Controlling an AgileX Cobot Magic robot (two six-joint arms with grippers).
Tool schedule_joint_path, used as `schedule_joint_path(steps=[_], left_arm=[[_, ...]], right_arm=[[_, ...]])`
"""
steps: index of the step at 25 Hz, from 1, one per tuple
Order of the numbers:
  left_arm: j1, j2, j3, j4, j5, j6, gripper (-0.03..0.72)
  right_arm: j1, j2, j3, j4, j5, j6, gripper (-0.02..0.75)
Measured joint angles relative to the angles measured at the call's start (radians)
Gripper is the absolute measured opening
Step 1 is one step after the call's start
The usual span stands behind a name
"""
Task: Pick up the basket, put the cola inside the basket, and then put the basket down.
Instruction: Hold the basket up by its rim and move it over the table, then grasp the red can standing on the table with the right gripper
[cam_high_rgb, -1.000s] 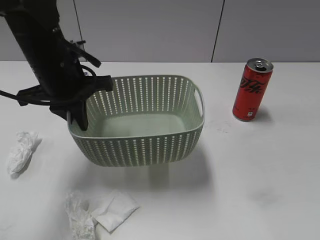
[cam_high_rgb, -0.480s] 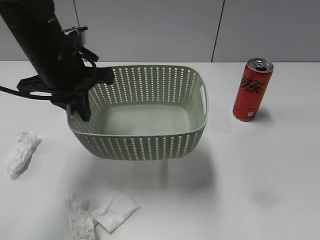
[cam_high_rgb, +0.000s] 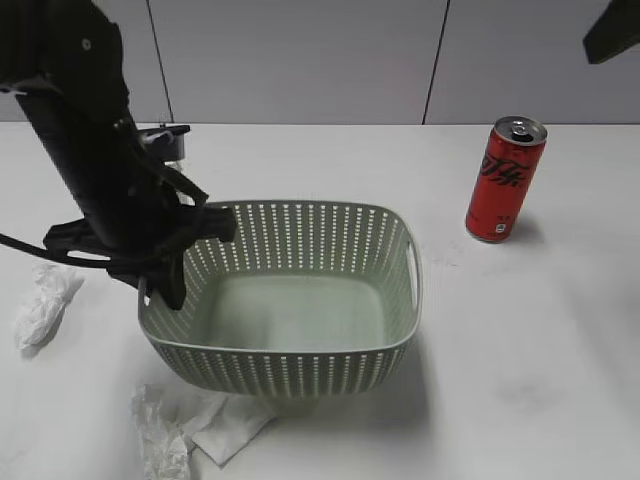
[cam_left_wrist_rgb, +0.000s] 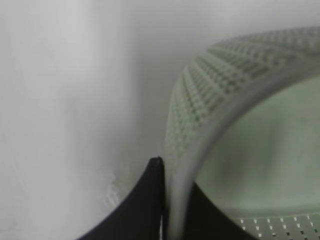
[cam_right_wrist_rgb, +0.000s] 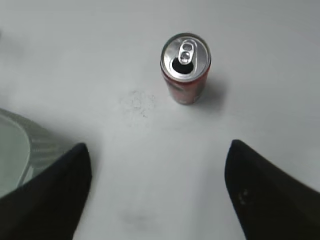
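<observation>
The pale sage-green basket (cam_high_rgb: 300, 360) hangs tilted above the white table, left of the middle in the exterior view. My left gripper (cam_high_rgb: 165, 285) is shut on the basket's left wall; the left wrist view shows the rim (cam_left_wrist_rgb: 200, 110) pinched between the two black fingers (cam_left_wrist_rgb: 172, 200). The red cola can (cam_high_rgb: 504, 180) stands upright on the table at the right, apart from the basket. My right gripper (cam_right_wrist_rgb: 157, 170) is open and empty, high above the table. The right wrist view shows the can's silver top (cam_right_wrist_rgb: 185, 67) ahead of the fingers and a basket corner (cam_right_wrist_rgb: 20, 150) at the left.
A crumpled white tissue (cam_high_rgb: 40, 305) lies at the left. More tissues (cam_high_rgb: 200, 425) lie at the front, partly under the raised basket. Part of the right arm (cam_high_rgb: 612, 30) shows at the top right corner. A grey wall stands behind the table.
My left arm has carried the basket toward the front of the table; it looks larger and now overlaps the front tissues. Part of the right arm has come into view at the top right.
</observation>
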Motion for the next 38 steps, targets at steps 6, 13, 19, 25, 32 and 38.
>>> schedule_joint_path(steps=[6,13,19,25,32,38], left_arm=[[0.000,0.000,0.039,0.002,-0.055,0.000,-0.001],[0.000,0.000,0.041,0.002,-0.101,0.000,-0.001],[0.000,0.000,0.041,0.002,-0.102,0.000,-0.001],[0.000,0.000,0.041,0.002,-0.106,0.000,-0.001],[0.000,0.000,0.041,0.002,-0.112,0.000,-0.001],[0.000,0.000,0.041,0.002,-0.125,0.000,-0.001]], right_arm=[[0.070,0.184,-0.123,-0.098,-0.038,0.136,0.633],[0.070,0.366,-0.193,-0.116,-0.056,0.162,0.650],[0.070,0.450,-0.204,-0.136,-0.121,0.190,0.659],[0.067,0.492,-0.212,-0.148,-0.148,0.209,0.659],[0.067,0.556,-0.212,-0.148,-0.165,0.213,0.659],[0.067,0.607,-0.212,-0.148,-0.158,0.223,0.638]])
